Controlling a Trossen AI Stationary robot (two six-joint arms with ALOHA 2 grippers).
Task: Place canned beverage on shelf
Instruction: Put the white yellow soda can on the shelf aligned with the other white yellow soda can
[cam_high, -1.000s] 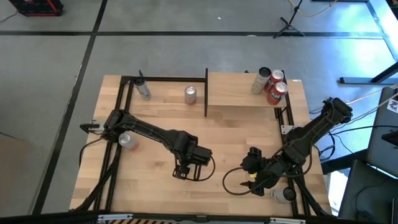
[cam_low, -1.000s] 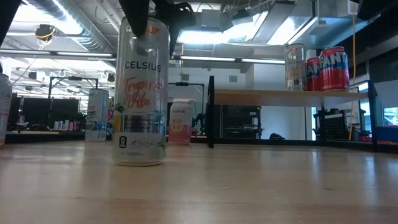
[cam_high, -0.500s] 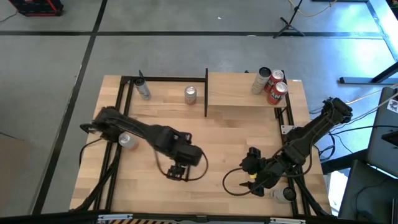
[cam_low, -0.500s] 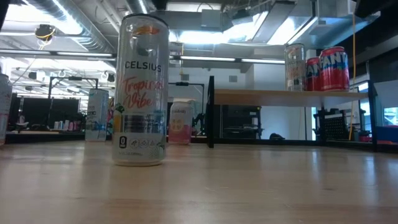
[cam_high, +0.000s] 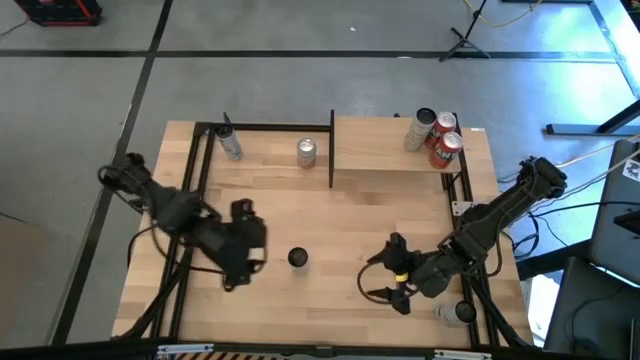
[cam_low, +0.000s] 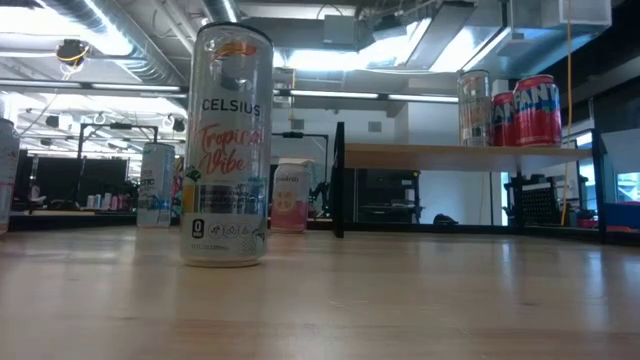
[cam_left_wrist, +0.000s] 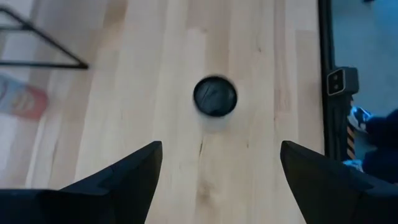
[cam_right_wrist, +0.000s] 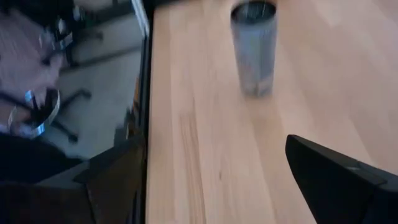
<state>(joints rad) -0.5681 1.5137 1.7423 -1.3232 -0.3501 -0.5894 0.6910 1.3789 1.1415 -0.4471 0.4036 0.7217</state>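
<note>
A tall Celsius can (cam_low: 230, 145) stands upright on its base on the wooden tabletop; from above it shows as a dark round top (cam_high: 298, 258). My left gripper (cam_high: 255, 245) is open and empty, left of the can and apart from it; its wrist view looks down on the can top (cam_left_wrist: 215, 96). My right gripper (cam_high: 376, 278) is open and empty, right of the can, which shows ahead of it (cam_right_wrist: 254, 46). The pale-wood shelf (cam_high: 385, 150) stands at the far right and carries three cans (cam_high: 435, 135), also seen in the low view (cam_low: 510, 108).
Two more cans (cam_high: 230, 147) (cam_high: 306, 151) stand near the far edge, left of the shelf. Another can (cam_high: 460, 312) stands at the near right corner beside the right arm. A black metal frame (cam_high: 265, 126) edges the table. Bare tabletop lies between the can and the shelf.
My left gripper has come off the top of the Celsius can and drawn back toward the table's left edge. The can stays upright where it stood. My right gripper has shifted a little toward the can.
</note>
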